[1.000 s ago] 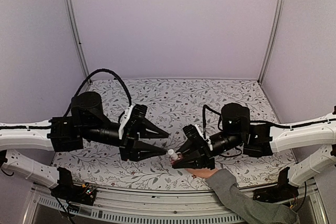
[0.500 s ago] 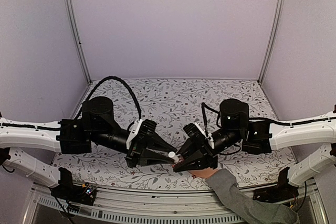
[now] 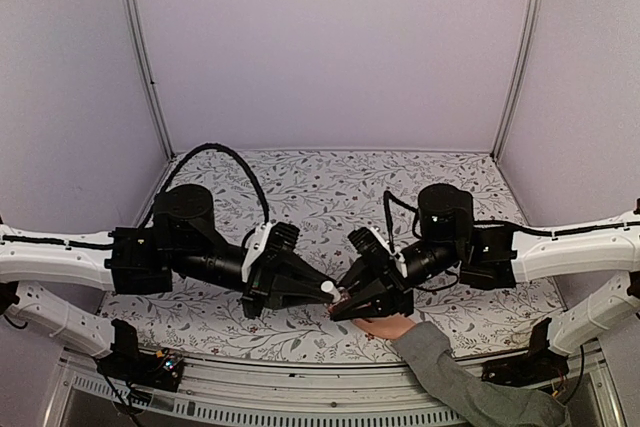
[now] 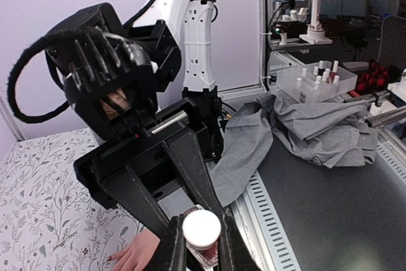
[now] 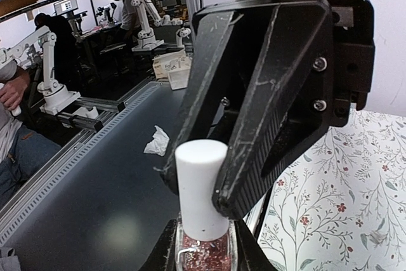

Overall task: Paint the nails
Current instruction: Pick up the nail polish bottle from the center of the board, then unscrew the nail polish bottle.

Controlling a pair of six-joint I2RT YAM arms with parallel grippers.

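A small nail polish bottle (image 5: 204,253) with red glitter and a white cap (image 5: 200,188) is held over the table's front edge. My right gripper (image 5: 204,257) is shut on its glass body. My left gripper (image 4: 202,238) faces it, jaws pressed on both sides of the white cap (image 4: 201,228). In the top view the two grippers meet tip to tip at the cap (image 3: 327,289). A light-skinned hand (image 3: 386,327) in a grey sleeve (image 3: 450,375) lies flat on the table just below the right gripper (image 3: 342,305). The nails are too small to make out.
A floral cloth (image 3: 330,187) covers the table. Beyond the front rail, the left wrist view shows a crumpled grey garment (image 4: 304,131) and a clear tray of small bottles (image 4: 320,80). A crumpled tissue (image 5: 155,141) lies on the dark floor.
My left gripper has swung right to the bottle and closed its jaws on the white cap. My right gripper has kept its hold on the bottle, nearly still.
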